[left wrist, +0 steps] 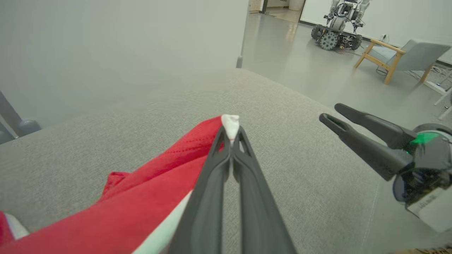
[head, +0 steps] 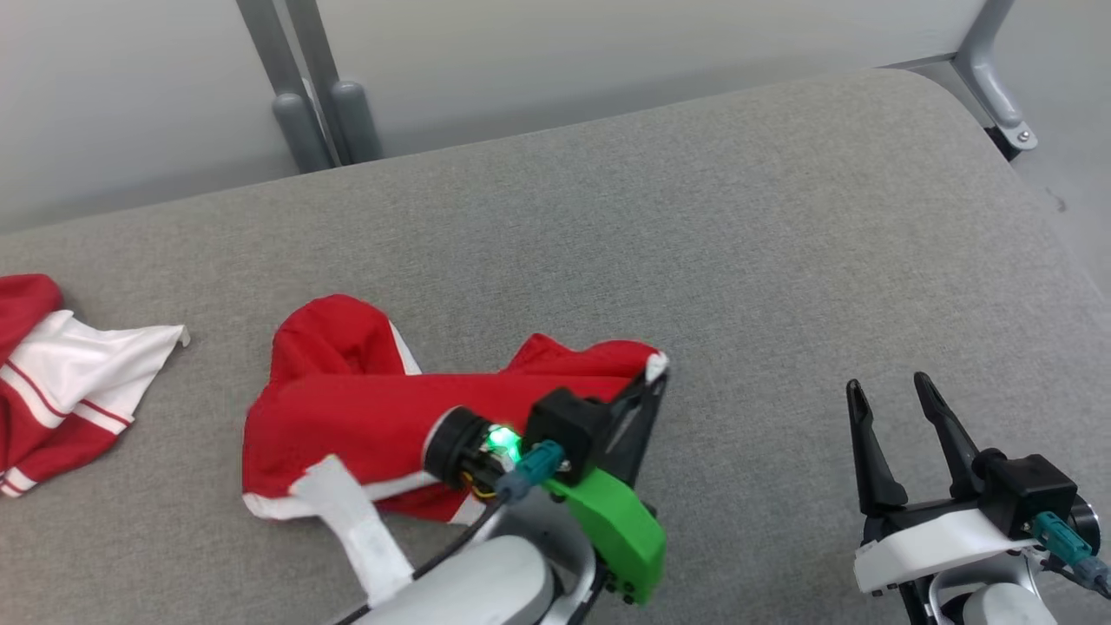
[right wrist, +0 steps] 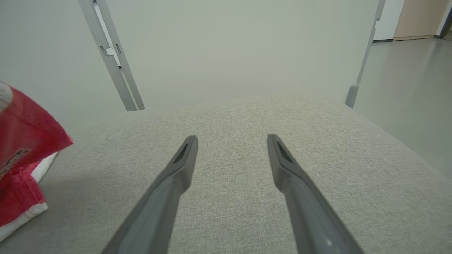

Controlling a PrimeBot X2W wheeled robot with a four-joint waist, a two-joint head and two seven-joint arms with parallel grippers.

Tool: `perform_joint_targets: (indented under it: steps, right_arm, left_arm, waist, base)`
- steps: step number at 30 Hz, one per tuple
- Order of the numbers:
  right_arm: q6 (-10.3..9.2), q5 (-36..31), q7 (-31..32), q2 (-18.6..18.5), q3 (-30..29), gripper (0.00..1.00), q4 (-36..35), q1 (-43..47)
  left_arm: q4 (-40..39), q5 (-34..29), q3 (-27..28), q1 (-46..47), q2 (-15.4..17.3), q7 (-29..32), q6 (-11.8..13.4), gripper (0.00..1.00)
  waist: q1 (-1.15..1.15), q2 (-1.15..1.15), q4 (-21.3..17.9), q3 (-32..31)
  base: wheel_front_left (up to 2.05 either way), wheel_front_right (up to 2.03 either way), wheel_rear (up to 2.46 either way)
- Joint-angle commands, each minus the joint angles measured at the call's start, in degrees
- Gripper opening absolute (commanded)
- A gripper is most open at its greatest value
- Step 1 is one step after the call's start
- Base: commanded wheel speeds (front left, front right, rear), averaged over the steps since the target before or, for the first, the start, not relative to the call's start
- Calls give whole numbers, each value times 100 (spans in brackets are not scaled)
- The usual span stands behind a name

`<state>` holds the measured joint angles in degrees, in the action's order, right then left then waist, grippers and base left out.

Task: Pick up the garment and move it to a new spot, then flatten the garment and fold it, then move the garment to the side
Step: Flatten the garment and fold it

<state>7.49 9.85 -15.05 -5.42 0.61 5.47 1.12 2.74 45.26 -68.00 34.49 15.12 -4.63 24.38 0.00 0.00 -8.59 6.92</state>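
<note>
On the cushion (head: 781, 217), the left hand (left wrist: 231, 129) pinches a corner of the red garment (head: 347, 408); the right hand (head: 888, 384) is spread.

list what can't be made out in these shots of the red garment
Head view: the left gripper and its wrist cover part of the garment.
Head view: the second red and white cloth is cut off by the left edge.
Right wrist view: the garment runs off the left edge.
Left wrist view: the far wheeled robot is too small for detail.
</note>
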Motion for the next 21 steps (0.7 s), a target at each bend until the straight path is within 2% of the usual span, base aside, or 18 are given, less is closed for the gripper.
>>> perform_joint_targets:
  steps: [1,6,9,11,12,13,14,16,19,21]
  right_arm:
    - [0,24,-19,13,37,100,18,-82]
    - [0,61,-20,108,122,100,72,-195]
    - [0,68,-20,151,134,100,108,-217]
    - [0,74,-20,174,113,100,124,-227]
    - [0,77,-20,188,104,100,127,-232]
    - [0,78,-19,193,91,100,128,-236]
    - [0,71,-20,196,67,100,134,-225]
    - [0,66,-20,209,36,100,126,-205]
    - [0,8,-20,218,-62,100,87,-108]
    - [0,-27,-20,219,-103,100,65,-24]
  left_arm:
    - [234,-114,-93,177,-167,-5,-160,0]
    - [1255,-205,-291,604,-890,-132,-718,0]
    - [1823,-269,-361,797,-1087,-184,-961,0]
    - [2119,-296,-418,862,-1181,-211,-1231,0]
    - [2190,-252,-440,849,-1208,-270,-1415,36]
    - [2222,-161,-466,780,-1221,-279,-1642,64]
    - [2195,105,-488,593,-1223,-194,-1801,100]
    - [2052,294,-489,594,-1217,-112,-2011,100]
    - [1898,461,-504,634,-1209,-230,-2070,100]
    - [1858,548,-462,700,-1211,-397,-2013,100]
  waist:
    - [0,0,-229,144]
    - [0,0,-589,298]
    - [0,0,-753,370]
    - [0,0,-840,397]
    - [0,0,-884,428]
    - [0,0,-899,434]
    - [0,0,-910,428]
    - [0,0,-905,431]
    - [0,0,-754,374]
    - [0,0,-622,306]
  base:
    - [0,0,0]
    - [0,0,0]
    - [0,0,0]
    - [0,0,0]
    - [0,0,0]
    - [0,0,0]
    - [0,0,0]
    - [0,0,0]
    - [0,0,0]
    - [0,0,0]
